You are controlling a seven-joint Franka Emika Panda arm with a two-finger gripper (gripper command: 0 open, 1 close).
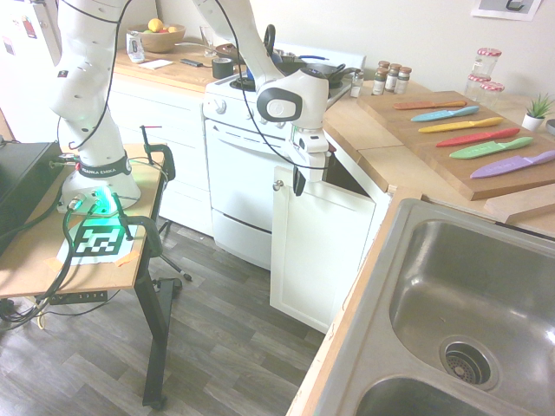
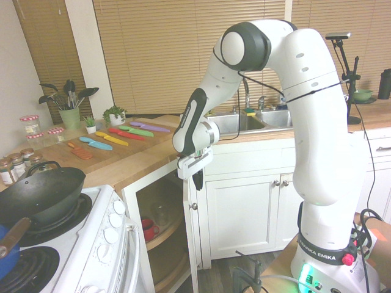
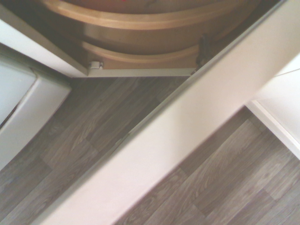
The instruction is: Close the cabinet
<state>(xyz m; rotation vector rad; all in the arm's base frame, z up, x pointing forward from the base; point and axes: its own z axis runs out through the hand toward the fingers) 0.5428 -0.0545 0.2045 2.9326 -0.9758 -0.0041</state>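
Showing curved wooden shelves (image 3: 154,21), wrist view alone, cabinet (image 1: 316,247) ajar

Chunky glossy white arm (image 2: 317,110) filling the frame's right side, dark grey joint caps, black cables along it. Black "FRANKA EMIKA" band at lower right, green glow underneath, dark gripper (image 2: 197,179) mid-frame.

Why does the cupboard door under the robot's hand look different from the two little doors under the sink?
The cabinet door by the gripper stands swung open, showing wooden shelves inside; the sink doors are shut flat. The open door is seen edge-on, the sink doors face-on. All are white with small silver knobs.
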